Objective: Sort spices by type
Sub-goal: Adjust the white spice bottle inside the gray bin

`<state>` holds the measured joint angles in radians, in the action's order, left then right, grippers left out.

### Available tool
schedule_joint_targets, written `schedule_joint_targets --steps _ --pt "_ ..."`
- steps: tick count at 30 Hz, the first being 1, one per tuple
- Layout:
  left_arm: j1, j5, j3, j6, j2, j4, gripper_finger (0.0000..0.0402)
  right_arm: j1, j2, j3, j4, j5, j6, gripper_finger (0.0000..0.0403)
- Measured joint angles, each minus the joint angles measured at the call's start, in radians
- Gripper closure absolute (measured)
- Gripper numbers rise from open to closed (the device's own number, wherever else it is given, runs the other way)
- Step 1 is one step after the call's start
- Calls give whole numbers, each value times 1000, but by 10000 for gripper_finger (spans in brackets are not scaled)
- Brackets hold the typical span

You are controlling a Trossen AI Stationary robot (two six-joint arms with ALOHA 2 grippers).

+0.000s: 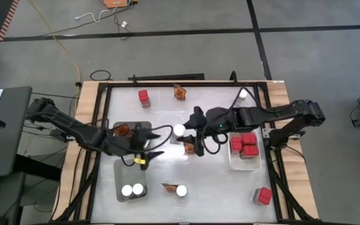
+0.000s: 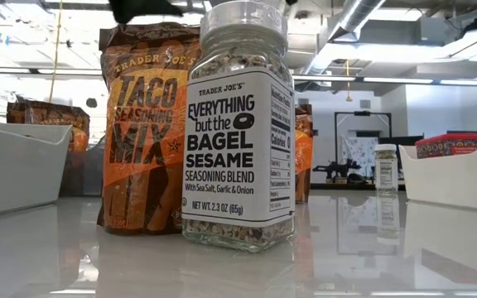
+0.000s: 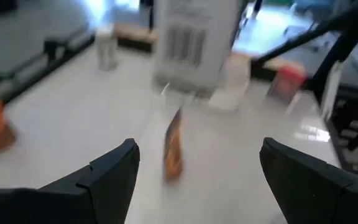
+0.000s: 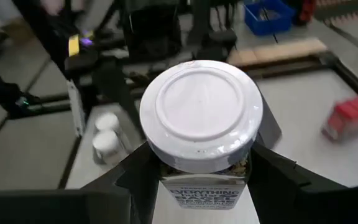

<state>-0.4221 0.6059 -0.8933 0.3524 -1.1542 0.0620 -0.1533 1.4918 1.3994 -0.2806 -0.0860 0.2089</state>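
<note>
The white surface point(image 1: 186, 112) carries everything. On its right side, a clear tray point(image 1: 244, 159) holds my sorted red boxes point(image 1: 245, 144); on the left, a grey tray point(image 1: 132, 181) holds two white-lidded jars point(image 1: 132, 190), and another tray point(image 1: 127, 129) holds an orange-brown packet point(image 1: 122, 130). My left jaws point(image 3: 197, 171) hang wide apart, empty, near mid-surface. My right jaws point(image 4: 199, 165) are clamped on a square glass jar point(image 4: 201, 121) with a flat white lid, speckled seasoning inside, at the surface's middle. Loose spices lie scattered around.
</note>
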Motion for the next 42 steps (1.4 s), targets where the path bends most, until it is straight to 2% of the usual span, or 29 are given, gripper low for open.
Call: schedule_joint_targets --steps 4,8,14,24,29,36,42 --pt "5 1 -21 -84 -29 -115 81 -4 -1 0 8 38 -10 180" --pt "28 -5 -32 -85 -31 -134 81 -14 -1 0 46 66 -13 180" --pt "69 -113 -32 -38 -37 -163 81 -31 0 0 127 65 -53 180" --pt "103 -218 -40 -112 -75 -306 81 -38 2 0 126 75 -51 180" --pt "150 -314 -97 -85 -106 -261 81 -37 2 0 118 87 -44 180" --pt "194 -383 -273 -74 -153 39 81 -37 2 0 75 83 -31 180" --pt "197 -405 -324 -59 -218 74 82 -38 2 0 81 89 -33 180"
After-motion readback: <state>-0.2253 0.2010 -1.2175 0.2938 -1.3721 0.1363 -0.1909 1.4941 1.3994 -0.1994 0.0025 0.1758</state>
